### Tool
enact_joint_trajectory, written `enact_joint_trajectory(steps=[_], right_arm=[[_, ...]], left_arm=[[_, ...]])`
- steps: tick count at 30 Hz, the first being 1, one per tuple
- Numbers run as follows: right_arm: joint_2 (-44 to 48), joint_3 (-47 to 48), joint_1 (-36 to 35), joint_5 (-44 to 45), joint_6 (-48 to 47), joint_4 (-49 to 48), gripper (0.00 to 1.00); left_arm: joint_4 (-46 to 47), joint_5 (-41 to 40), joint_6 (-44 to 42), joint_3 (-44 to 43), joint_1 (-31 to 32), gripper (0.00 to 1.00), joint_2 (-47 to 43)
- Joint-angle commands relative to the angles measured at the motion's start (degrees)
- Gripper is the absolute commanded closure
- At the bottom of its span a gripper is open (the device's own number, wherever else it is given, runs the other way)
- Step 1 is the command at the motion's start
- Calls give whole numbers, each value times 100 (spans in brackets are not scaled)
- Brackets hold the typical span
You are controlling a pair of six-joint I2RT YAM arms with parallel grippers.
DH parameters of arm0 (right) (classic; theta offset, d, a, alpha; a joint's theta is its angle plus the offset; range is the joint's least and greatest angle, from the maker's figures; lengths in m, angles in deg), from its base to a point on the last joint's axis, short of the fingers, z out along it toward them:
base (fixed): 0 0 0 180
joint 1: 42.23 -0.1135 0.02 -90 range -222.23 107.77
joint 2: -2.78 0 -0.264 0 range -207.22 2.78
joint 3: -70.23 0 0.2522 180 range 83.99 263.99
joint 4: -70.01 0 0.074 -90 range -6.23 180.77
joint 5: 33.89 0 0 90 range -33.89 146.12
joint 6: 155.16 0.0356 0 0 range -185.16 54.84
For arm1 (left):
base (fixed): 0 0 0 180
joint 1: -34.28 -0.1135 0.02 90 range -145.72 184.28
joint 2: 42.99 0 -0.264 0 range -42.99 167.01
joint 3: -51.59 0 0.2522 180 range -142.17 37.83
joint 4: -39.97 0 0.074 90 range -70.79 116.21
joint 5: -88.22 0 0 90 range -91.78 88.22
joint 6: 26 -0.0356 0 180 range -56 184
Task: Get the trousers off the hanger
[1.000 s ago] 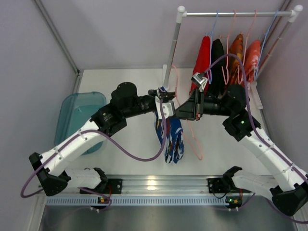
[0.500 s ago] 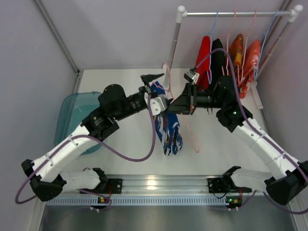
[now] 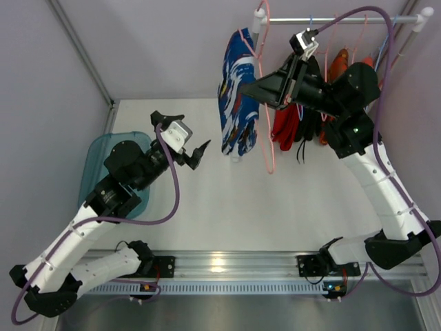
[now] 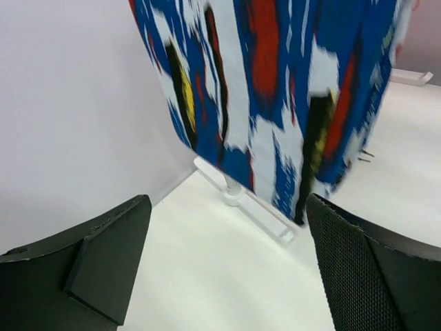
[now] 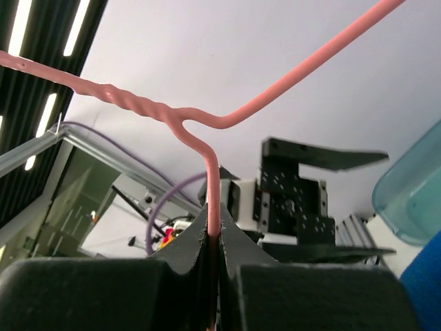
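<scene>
The trousers [image 3: 238, 96], blue with white, red and dark marks, hang lifted off the table from the pink hanger [image 3: 269, 148]. My right gripper [image 3: 249, 88] is shut on the hanger wire beside them, near the left end of the rack. In the right wrist view the pink hanger wire [image 5: 214, 181] is pinched between the shut fingers of the right gripper [image 5: 216, 231]. My left gripper [image 3: 185, 135] stands open over the table, left of the trousers and apart from them. In the left wrist view, the trousers [image 4: 275, 83] hang ahead of the left gripper [image 4: 227, 265], with nothing between its fingers.
A teal bin [image 3: 103, 165] sits at the left edge of the table. The white clothes rack [image 3: 337, 19] at the back right carries a red garment [image 3: 286, 124], a black one and orange ones [image 3: 337, 65]. Its base foot [image 4: 256, 207] lies under the trousers.
The left gripper opened, let go of the trousers and drew back to the left. The right arm raised the hanger with the trousers up and toward the back.
</scene>
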Motion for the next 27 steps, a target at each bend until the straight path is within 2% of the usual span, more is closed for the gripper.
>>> enact_joint_trajectory(steps=[1, 5, 9, 18, 22, 23, 27], right_arm=[[-83, 879, 54, 311, -258, -843, 100], [-434, 1478, 54, 486, -319, -834, 100], [-777, 1742, 54, 601, -407, -790, 100], [-1374, 1927, -236, 768, -495, -764, 100], [-1709, 2366, -544, 856, -618, -729, 100], [-1753, 2393, -588, 891, -653, -729, 100], [-1981, 2516, -711, 935, -706, -667, 100]], left_arm=[[-97, -127, 511, 196, -22, 1, -219], [-62, -724, 502, 687, -22, 1, -387], [52, -892, 660, 1311, -22, 1, -545], [359, -725, 1214, 2285, 48, 1, -809], [1063, -1103, 1346, 2701, 57, 1, -616], [1463, -1208, 1433, 2718, 57, 1, -537], [1924, -1647, 1724, 2508, 57, 1, 7]])
